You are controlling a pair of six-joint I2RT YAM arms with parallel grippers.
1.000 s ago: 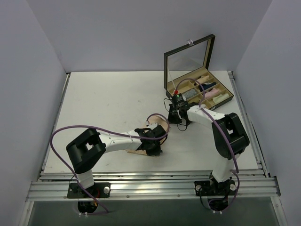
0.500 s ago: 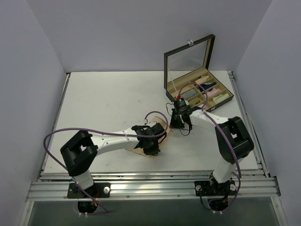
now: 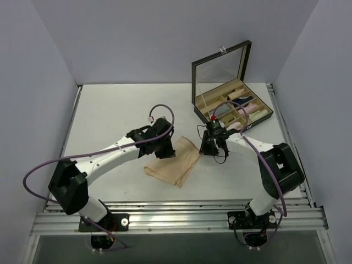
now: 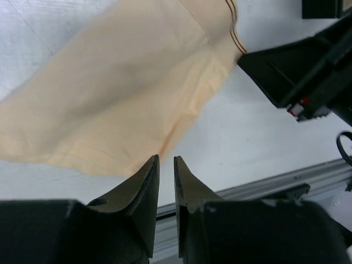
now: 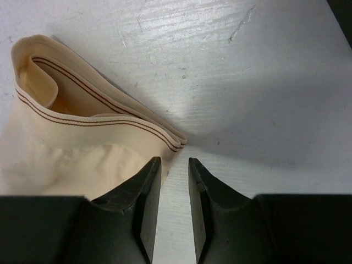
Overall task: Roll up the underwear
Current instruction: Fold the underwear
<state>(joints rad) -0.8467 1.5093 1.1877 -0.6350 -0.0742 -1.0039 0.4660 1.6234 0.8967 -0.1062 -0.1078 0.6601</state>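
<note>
White counter (image 3: 110, 121) fills the floor of a booth with pale grey walls, and a metal rail (image 3: 176, 220) runs along its near edge. At the far right stands a dark box (image 3: 194, 102) with its glass lid (image 3: 220, 74) raised and cloth rolls (image 3: 242, 107) in its compartments, well apart from the underwear (image 3: 171, 162). The underwear lies flattened on the counter near the middle, between the two hands, with nothing on top of it. The left arm reaches diagonally from its near-left base, a purple cable (image 3: 38, 170) looping beside it, and the left hand (image 3: 164, 151) is raised high over the garment's far left edge. In its wrist view, its fingers (image 4: 144, 187) are slightly parted and grip nothing. The right arm bends in from the near right, and the right hand (image 3: 205, 149) is just beside the garment's right corner. Its fingers (image 5: 147, 192) are also narrowly apart and empty, just short of the folded striped waistband (image 5: 71, 118).
</note>
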